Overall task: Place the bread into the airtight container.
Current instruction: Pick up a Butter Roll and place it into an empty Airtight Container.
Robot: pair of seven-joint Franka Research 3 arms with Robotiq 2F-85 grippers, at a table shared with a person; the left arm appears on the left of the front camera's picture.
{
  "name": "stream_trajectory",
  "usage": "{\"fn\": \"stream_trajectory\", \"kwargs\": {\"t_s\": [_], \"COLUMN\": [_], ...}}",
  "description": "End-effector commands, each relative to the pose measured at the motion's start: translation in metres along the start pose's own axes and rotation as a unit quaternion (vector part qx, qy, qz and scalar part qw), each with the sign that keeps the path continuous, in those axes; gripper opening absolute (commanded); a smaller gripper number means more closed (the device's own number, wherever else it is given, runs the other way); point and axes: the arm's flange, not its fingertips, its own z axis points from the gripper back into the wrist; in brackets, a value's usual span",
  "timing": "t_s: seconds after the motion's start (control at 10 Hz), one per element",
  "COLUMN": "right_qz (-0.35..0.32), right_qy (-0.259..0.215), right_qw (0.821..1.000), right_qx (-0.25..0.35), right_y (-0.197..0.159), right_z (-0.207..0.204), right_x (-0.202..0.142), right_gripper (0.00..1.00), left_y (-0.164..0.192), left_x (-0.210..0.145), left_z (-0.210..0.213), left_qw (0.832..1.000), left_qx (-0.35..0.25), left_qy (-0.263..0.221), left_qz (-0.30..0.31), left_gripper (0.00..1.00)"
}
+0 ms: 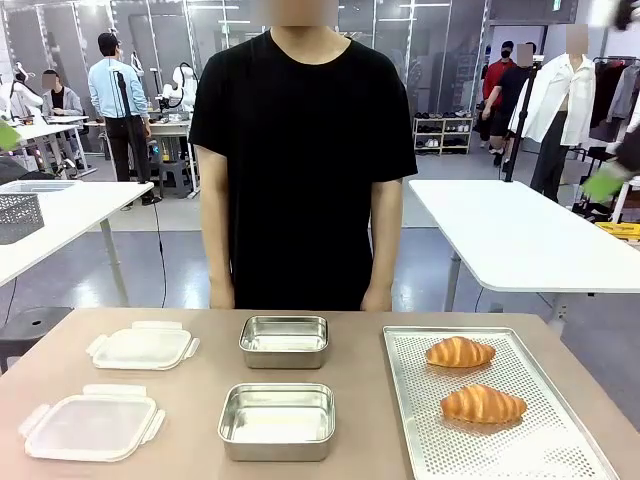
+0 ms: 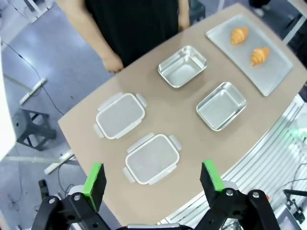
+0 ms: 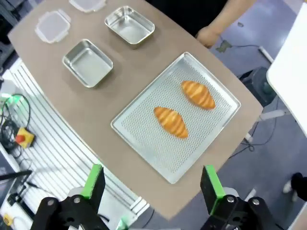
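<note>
Two pieces of bread lie on a flat metal tray [image 1: 560,440] on the right side of the counter [image 1: 200,400]. The near bread [image 1: 483,403] and the far bread [image 1: 459,352] lie side by side, close but not touching. I think they are spread out like this so that a gripper can pick up one without bumping the other.

In the middle of the counter are two metal boxes, the near container [image 1: 277,388] and the far container [image 1: 284,341]. Both are empty. Their tops are off: the near lid [image 1: 92,424] and the far lid [image 1: 143,346] lie flat on the left side. That leaves the boxes open, so bread can go straight in, and the lids are out of the way until it is time to shut them.

No bread is in a box yet, so the job has not begun.

The right gripper [image 3: 153,179] hangs high over the tray, wide open and holding nothing. It looks like the best one to fetch the bread, as the tray is on its side. The left gripper [image 2: 152,175] hangs high over the lids, also wide open and holding nothing.

A person stands at the far side of the counter with arms down and touches nothing.
</note>
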Motion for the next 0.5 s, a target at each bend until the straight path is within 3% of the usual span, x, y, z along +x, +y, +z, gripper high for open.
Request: {"fn": "stream_trajectory", "kwargs": {"t_s": [0.0,0.2,0.4], "right_qz": [0.013,0.024,0.020], "right_qy": [-0.029,-0.050,-0.062], "right_qw": [0.999,0.998,0.998], "right_qx": [-0.003,-0.013,-0.024], "right_y": [0.002,-0.001,0.000], "right_z": [0.033,0.056,0.063], "right_x": [-0.039,-0.070,-0.085], "right_gripper": [1.00,1.00,1.00], "left_y": [0.000,0.002,0.001], "left_x": [-0.024,-0.051,-0.069], "left_z": [0.037,0.080,0.095], "left_qw": [0.999,0.997,0.994], "left_qx": [-0.014,-0.011,-0.013], "left_qy": [-0.031,-0.076,-0.105], "left_qz": [0.006,0.012,0.013], "left_gripper": [1.00,1.00,1.00]}}
